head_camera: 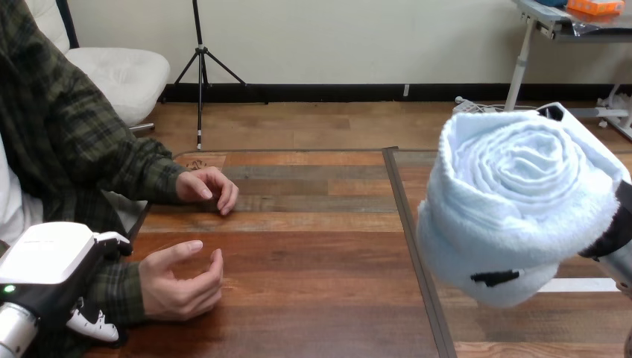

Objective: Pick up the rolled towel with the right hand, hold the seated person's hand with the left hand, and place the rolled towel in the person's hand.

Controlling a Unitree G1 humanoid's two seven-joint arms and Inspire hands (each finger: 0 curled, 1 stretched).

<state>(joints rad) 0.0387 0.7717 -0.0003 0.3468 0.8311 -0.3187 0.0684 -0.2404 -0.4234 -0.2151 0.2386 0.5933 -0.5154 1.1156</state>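
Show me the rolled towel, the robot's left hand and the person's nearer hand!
rolled towel (pixel 514 186), head view, middle of its spiral end.
left hand (pixel 52 257), head view, white back shell.
person's nearer hand (pixel 175 289), head view, palm.

A wooden counter (pixel 320 253) of brown and grey planks fills the lower two thirds of the frame. A narrow dark strip (pixel 414 246) crosses it from the upper middle down to the bottom edge, right of centre. At the upper left, the person's hand (pixel 209 190) rests palm down on the wood, fingers bent. At the lower left, the person's other hand (pixel 182 283) lies on its side, palm facing right, fingers loosely curled. A flat white strip (pixel 585 285) lies at the lower right, partly hidden.
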